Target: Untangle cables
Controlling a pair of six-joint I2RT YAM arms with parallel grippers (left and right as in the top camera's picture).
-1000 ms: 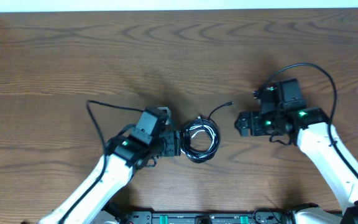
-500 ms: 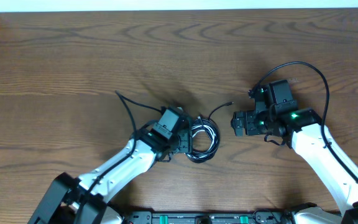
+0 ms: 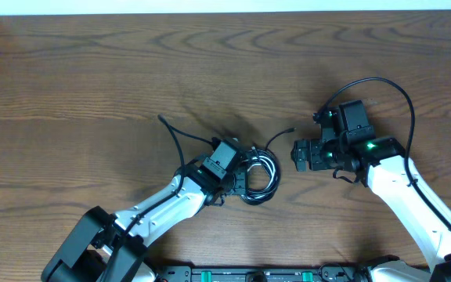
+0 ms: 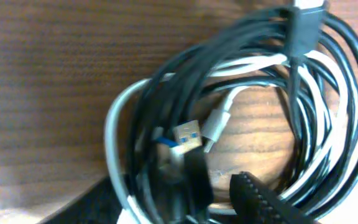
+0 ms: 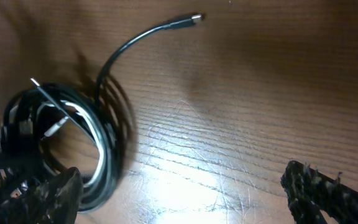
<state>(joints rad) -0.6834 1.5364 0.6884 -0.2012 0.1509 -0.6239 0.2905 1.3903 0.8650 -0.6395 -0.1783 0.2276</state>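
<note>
Your left hand (image 3: 239,178) has slid into the coiled cables (image 3: 273,178) (whether it grips, I cannot tell); your right hand (image 3: 297,154) waits wide open, nothing untangled yet.

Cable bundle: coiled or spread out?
Coiled. The cable bundle is one tight ring of black and white strands; only one black plug end trails free.

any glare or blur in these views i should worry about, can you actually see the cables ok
Overhead: even light with soft shadows, and the cables are small but sharp. Left wrist: very close, so the strands look slightly soft, though the USB plug is still readable. Right wrist: there is a bright glare patch on the table, and the coil sits in dimmer light at the lower left.
</note>
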